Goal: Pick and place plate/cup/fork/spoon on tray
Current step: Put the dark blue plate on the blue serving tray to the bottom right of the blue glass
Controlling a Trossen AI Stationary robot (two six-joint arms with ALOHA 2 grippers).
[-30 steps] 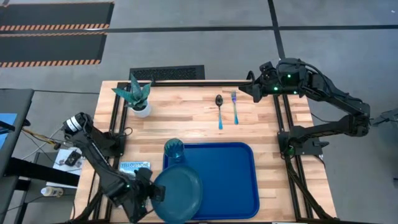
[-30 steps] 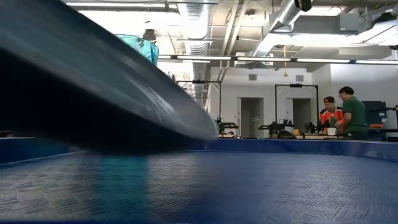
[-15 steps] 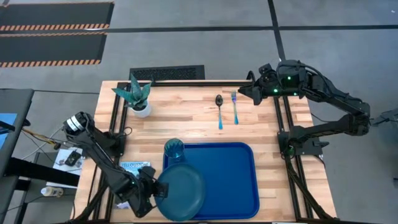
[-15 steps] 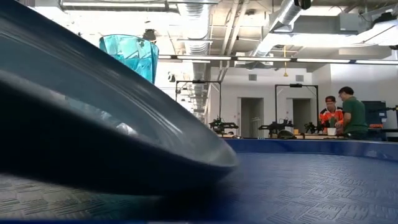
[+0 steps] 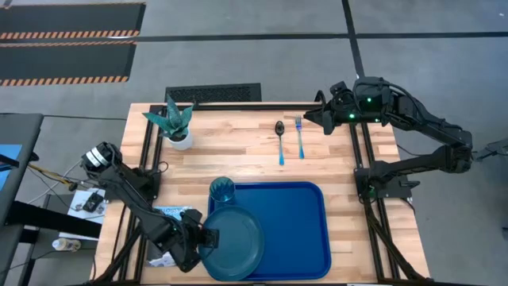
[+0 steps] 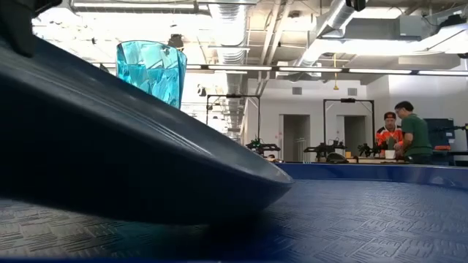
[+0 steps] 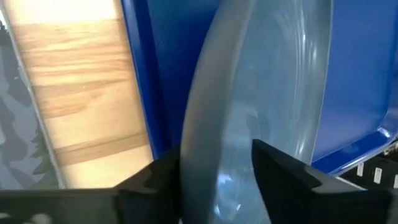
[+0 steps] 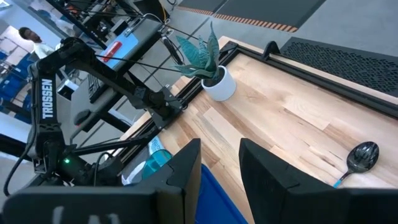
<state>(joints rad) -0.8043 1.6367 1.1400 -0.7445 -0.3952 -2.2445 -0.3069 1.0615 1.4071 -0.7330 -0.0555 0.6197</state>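
The teal plate lies tilted at the near left of the blue tray. Its right edge is down on the tray floor and its left side is raised. My left gripper stands open at the plate's left rim, one finger on each side of it. The cup stands upright in the tray's far left corner. The spoon and the fork lie side by side on the wood beyond the tray. My right gripper hovers open and empty just right of the fork. My left gripper has the plate's left rim between its two fingers, coming steeply down from the table's left. One finger is outside the rim and the other is over the plate's inner face. Whether either finger touches the plate I cannot tell.
A spiky plant in a white pot stands at the far left. A small booklet lies just left of the tray. A black grate runs along the far edge. People stand far back in the room.
My left gripper has moved toward the table's right edge and a little toward the far edge, bringing the plate farther over the tray. The plate has come down: its right edge now rests on the tray floor, while its left side stays raised.
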